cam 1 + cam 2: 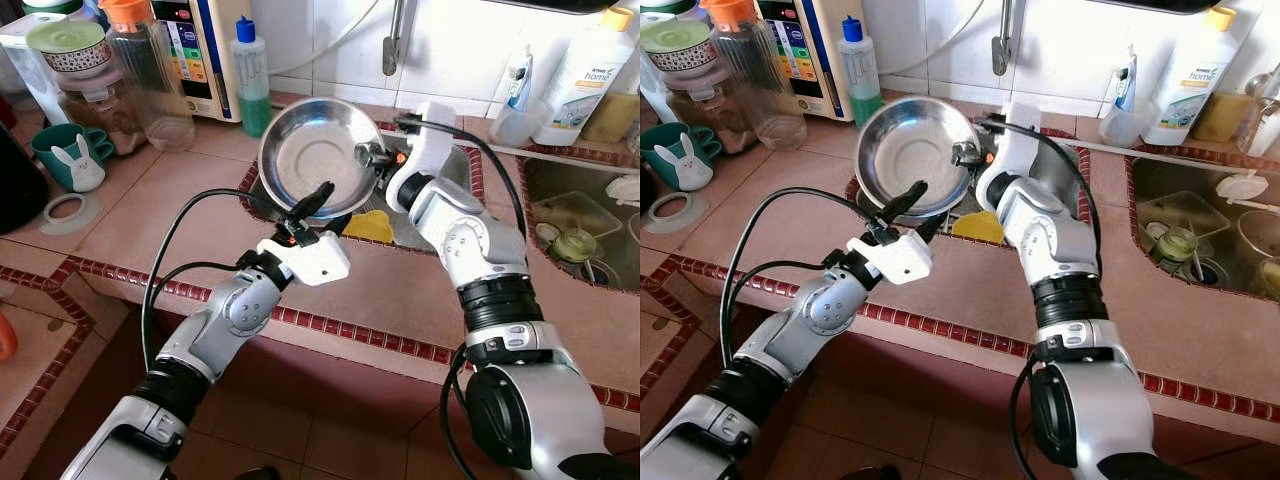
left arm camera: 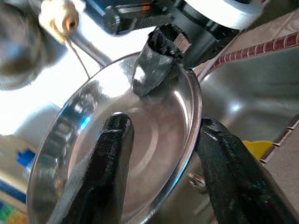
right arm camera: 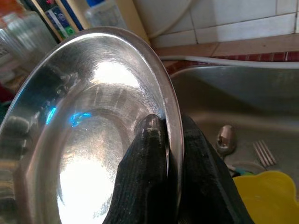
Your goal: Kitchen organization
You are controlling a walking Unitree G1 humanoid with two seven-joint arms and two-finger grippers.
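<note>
While tilted above the sink (image 1: 455,165), steel bowl (image 1: 318,155), empty, rim pinched by right gripper (image 3: 170,140) fingers; left gripper (image 2: 161,154) fingers spread astride it.

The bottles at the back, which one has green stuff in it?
The small clear bottle with the blue cap, standing next to the microwave. The big dish soap bottle by the sink is white with a yellow cap.

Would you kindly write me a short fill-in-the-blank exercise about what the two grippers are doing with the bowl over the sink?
1. The right gripper is shut on the rim of the ____ bowl.
2. The left gripper is ____, one finger on each side of the bowl's rim.
3. The bowl is held above the ____.
4. In the sink a fork lies beside a ____.

Missing words: steel; open; sink; spoon
</note>
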